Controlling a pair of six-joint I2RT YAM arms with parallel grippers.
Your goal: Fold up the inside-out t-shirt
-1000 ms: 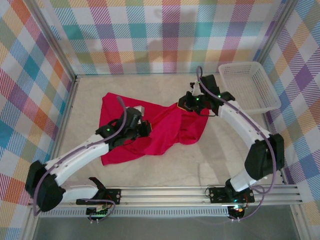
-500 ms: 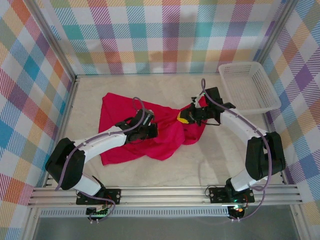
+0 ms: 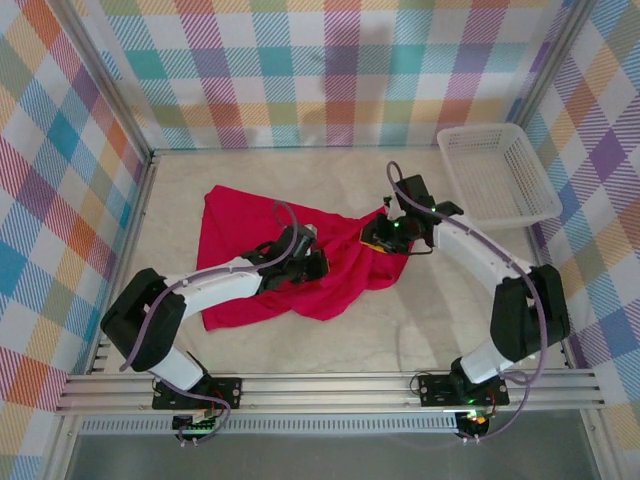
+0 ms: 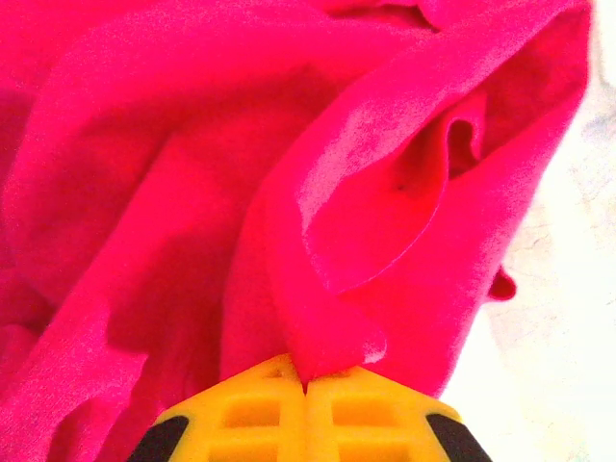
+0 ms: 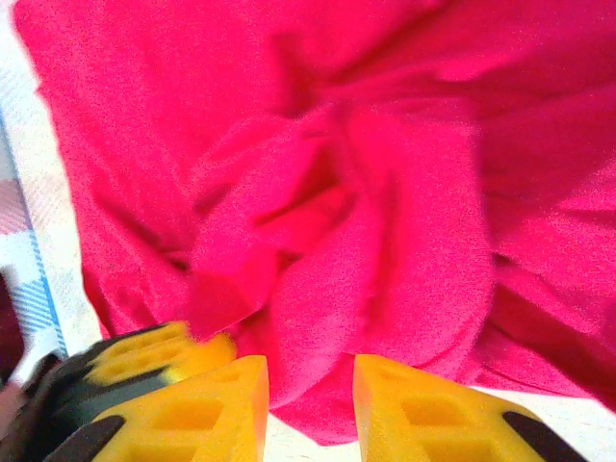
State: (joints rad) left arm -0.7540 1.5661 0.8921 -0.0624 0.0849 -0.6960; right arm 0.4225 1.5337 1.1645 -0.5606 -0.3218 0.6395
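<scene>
The inside-out t-shirt [image 3: 232, 245] lies crumpled and red on the pale table, left of centre. My left gripper [image 3: 319, 264] is low over its right half. In the left wrist view its yellow fingers [image 4: 250, 414] are shut on a pinched fold of the t-shirt [image 4: 192, 173], at the left gripper's [image 4: 306, 383] tips. My right gripper [image 3: 377, 239] is at the shirt's right edge. In the right wrist view the right gripper [image 5: 310, 390] is open, with bunched red cloth [image 5: 385, 192] just beyond the tips and bare table showing in the gap.
A white mesh basket [image 3: 497, 172] stands at the back right. Plaid walls [image 3: 320, 80] close in the table on three sides, and a metal rail [image 3: 330, 388] runs along the near edge. Bare table [image 3: 420, 310] lies in front of the shirt.
My left gripper has slid right across the shirt, still shut on its fold. The right gripper has shifted slightly and its jaws have come apart, letting go of the cloth.
</scene>
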